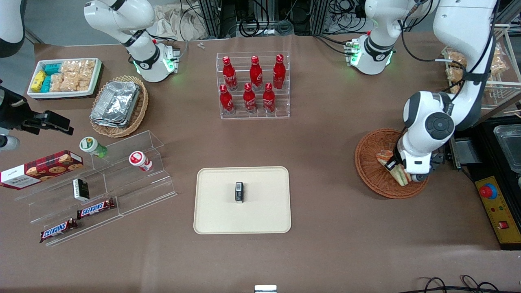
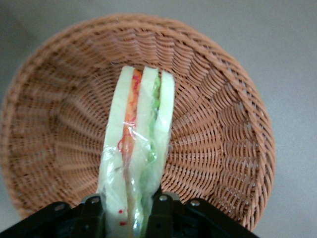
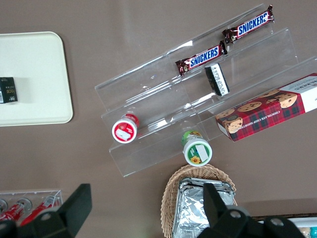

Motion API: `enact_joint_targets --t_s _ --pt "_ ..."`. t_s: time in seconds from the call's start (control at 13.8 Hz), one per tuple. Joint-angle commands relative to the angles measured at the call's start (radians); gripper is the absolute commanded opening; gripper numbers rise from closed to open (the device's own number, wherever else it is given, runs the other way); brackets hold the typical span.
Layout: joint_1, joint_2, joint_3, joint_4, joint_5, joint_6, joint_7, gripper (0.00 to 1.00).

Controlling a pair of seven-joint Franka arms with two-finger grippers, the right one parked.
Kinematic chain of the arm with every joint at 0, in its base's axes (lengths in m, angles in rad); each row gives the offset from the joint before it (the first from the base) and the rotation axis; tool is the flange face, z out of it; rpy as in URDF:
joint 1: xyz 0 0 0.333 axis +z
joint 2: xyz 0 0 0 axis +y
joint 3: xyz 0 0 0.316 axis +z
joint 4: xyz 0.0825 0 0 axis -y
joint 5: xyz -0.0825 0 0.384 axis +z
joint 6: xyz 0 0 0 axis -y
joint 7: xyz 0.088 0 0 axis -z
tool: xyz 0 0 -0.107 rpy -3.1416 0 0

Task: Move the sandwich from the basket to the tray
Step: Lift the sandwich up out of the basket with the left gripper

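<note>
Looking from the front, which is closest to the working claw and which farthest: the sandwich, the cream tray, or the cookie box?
Measured from the gripper, down in the basket:
1. Sandwich, between its fingers.
2. Tray, mid-table.
3. Cookie box, at the parked arm's end.

We're in a robotics lab dressed up as a shop: a brown-covered bench (image 1: 325,252), cable bundles (image 1: 260,18) and aluminium framing at its edge farthest from the front camera, an emergency-stop box (image 1: 497,211), and acrylic display racks (image 1: 101,183) stocked with cola bottles (image 1: 252,83) and Snickers bars (image 1: 77,219).
</note>
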Motion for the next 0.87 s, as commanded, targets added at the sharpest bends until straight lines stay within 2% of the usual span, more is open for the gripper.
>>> enact_joint_targets --t_s 0.0,0.29,0.44,0.58,0.65,0.8 --pt "-0.003 -0.028 -0.011 0.140 0.025 -0.202 0.012 0.00" --pt "0.005 -0.128 -0.018 0.230 -0.019 -0.310 0.170 0.00" --pt "0.003 -0.123 -0.018 0.363 -0.077 -0.440 0.218 0.00" --pt "0.000 -0.090 -0.023 0.539 -0.123 -0.560 0.343 0.00" --pt "-0.001 -0.070 -0.023 0.618 -0.158 -0.595 0.414 0.04" --pt "-0.006 -0.063 -0.046 0.671 -0.230 -0.614 0.422 0.00"
